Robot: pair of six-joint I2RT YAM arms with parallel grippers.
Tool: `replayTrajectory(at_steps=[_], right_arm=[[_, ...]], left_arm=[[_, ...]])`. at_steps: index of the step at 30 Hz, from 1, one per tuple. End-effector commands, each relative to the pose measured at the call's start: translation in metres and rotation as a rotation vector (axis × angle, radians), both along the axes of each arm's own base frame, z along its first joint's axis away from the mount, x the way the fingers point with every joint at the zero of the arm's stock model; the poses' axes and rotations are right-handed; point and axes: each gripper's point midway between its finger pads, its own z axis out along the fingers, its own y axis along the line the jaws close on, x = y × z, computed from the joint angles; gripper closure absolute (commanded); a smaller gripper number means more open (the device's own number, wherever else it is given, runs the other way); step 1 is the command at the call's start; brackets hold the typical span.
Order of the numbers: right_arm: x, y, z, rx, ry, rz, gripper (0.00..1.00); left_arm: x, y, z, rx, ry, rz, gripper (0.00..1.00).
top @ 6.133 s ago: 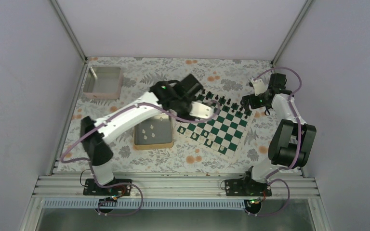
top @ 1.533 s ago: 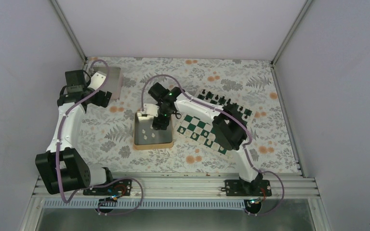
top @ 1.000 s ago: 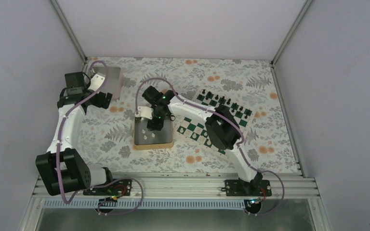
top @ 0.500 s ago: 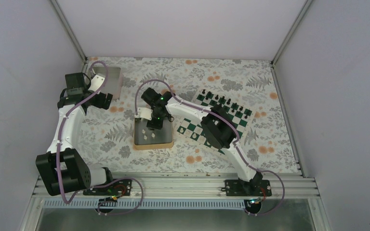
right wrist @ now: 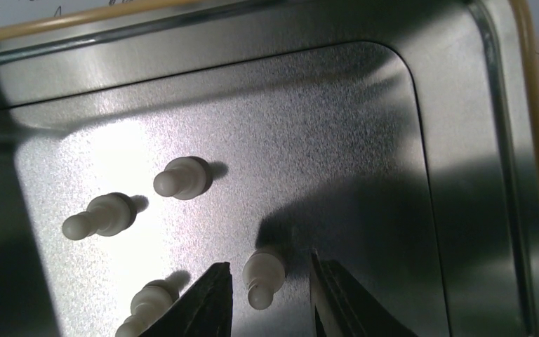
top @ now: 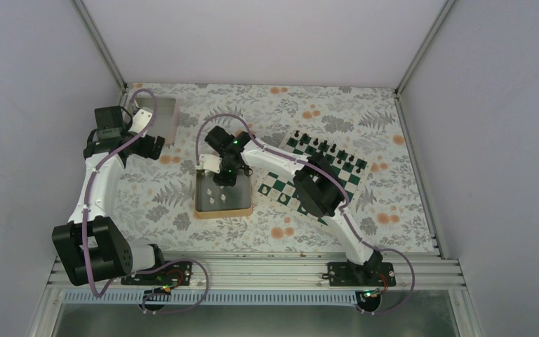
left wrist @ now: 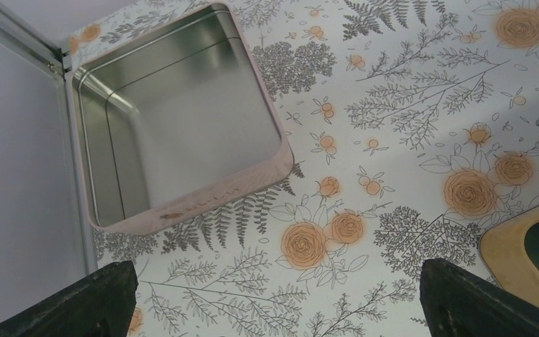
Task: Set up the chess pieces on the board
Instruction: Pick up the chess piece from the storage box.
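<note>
Right arm: stretched from its base at the near edge, leftward across the board (top: pixel 356 180), with the wrist turned down into the gold-rimmed tin (top: pixel 223 213). The right gripper (right wrist: pixel 269 282) hangs low over the tin floor, its fingers (right wrist: pixel 214 298) apart, one on either side of a white piece (right wrist: pixel 264 267) standing upright; a narrow gap shows between the piece and each finger.

Chess pieces: three more white pieces (right wrist: pixel 181 177) stand on the tin floor to the left of the gripper, the lowest one cut off by the bottom edge of the wrist view. From above they read only as pale specks (top: pixel 217 194).

Left arm: folded at the elbow by its base, forearm raised toward the far left corner. The left gripper (left wrist: pixel 281 309) hovers above the floral tablecloth (left wrist: pixel 393 105), just beside the pinkish tray (left wrist: pixel 182 210), jaws spread wide and holding nothing.

Hidden or unclear: the right arm's elbow covers the middle and some near squares of the board, so only its far side, right edge and near-left squares are plain. Black pieces (top: pixel 323 147) stand along the far rows. Whether white pieces stand on the hidden near squares cannot be told. The left wrist covers part of the tray from above
</note>
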Motion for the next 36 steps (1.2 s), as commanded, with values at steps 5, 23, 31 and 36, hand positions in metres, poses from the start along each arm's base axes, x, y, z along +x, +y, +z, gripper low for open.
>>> replayTrajectory(at_steps=[5, 23, 31, 36], right_arm=[[-0.002, 0.002, -0.009, -0.028, 0.001, 0.002, 0.69], [-0.004, -0.002, 0.034, 0.019, -0.029, -0.004, 0.89], [-0.003, -0.033, 0.094, 0.054, -0.084, -0.046, 0.96], [0.006, -0.074, 0.118, 0.055, -0.111, -0.124, 0.96]], left_arm=[[-0.003, -0.005, 0.005, -0.017, -0.021, -0.03, 0.0], [-0.003, -0.008, 0.005, -0.026, -0.02, -0.046, 0.0], [-0.002, -0.007, 0.005, -0.025, -0.018, -0.044, 0.0], [-0.003, -0.009, 0.006, -0.026, -0.021, -0.053, 0.0]])
